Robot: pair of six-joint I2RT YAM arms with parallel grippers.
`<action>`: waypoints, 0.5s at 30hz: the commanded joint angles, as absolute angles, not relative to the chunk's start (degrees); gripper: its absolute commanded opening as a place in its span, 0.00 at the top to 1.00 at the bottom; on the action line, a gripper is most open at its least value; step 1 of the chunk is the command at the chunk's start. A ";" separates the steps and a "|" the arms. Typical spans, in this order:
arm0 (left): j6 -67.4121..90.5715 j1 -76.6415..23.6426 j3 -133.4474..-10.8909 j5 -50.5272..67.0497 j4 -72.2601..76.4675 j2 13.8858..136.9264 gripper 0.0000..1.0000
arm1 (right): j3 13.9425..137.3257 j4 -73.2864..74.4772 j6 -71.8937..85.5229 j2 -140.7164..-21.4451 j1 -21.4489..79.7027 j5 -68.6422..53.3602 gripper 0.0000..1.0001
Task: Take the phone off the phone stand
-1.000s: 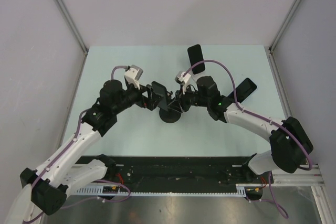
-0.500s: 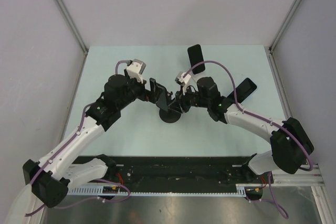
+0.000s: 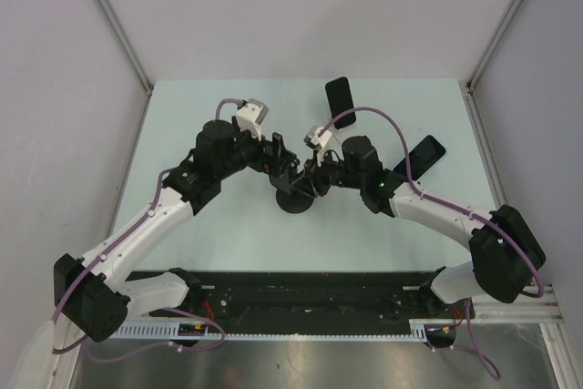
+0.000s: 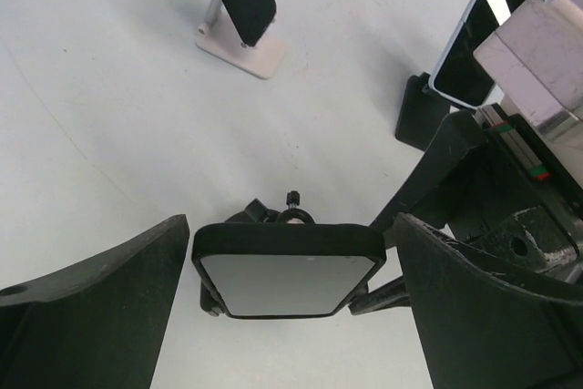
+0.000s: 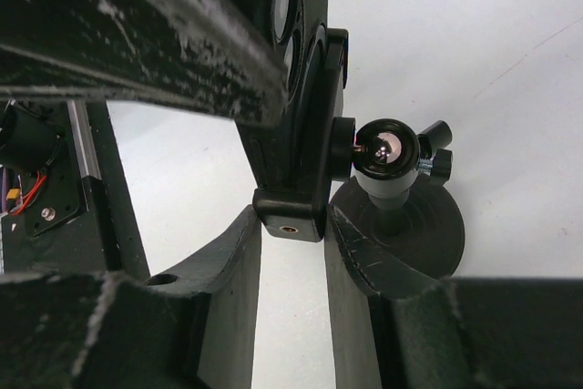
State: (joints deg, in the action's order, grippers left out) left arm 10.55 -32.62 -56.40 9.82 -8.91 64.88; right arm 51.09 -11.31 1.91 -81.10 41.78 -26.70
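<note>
Pale table (image 3: pixel 182 225), black phone (image 4: pixel 287 272) (screen blank) on phone stand (image 5: pixel 401 220), left gripper (image 4: pixel 291 230) spread around it, right gripper (image 5: pixel 291 225) clamping stand.

We find the left gripper (image 3: pixel 282 158) farther forward and rightward now, its fingers (image 4: pixel 100 302) either side of the phone (image 4: pixel 287 272).

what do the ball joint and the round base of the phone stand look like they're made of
On the phone stand, the ball joint looks like polished metal: it is mirror-bright with a sharp highlight. The base is matte black with a dull, even sheen. It could be plastic or painted metal, and the look leaves that open.
</note>
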 commanded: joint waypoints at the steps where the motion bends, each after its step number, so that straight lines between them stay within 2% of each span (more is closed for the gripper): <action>1: 10.02 -32.78 -57.48 13.97 -7.30 64.16 0.00 | 50.80 -13.54 3.08 -79.72 42.36 -27.69 1.00; 15: 10.46 -32.87 -54.58 11.60 -6.42 68.29 0.00 | 50.36 -14.24 3.34 -79.98 42.89 -27.16 1.00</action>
State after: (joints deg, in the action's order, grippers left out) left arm 10.50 -32.67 -55.35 11.55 -7.81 66.78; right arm 50.68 -12.23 1.93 -81.10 42.11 -26.24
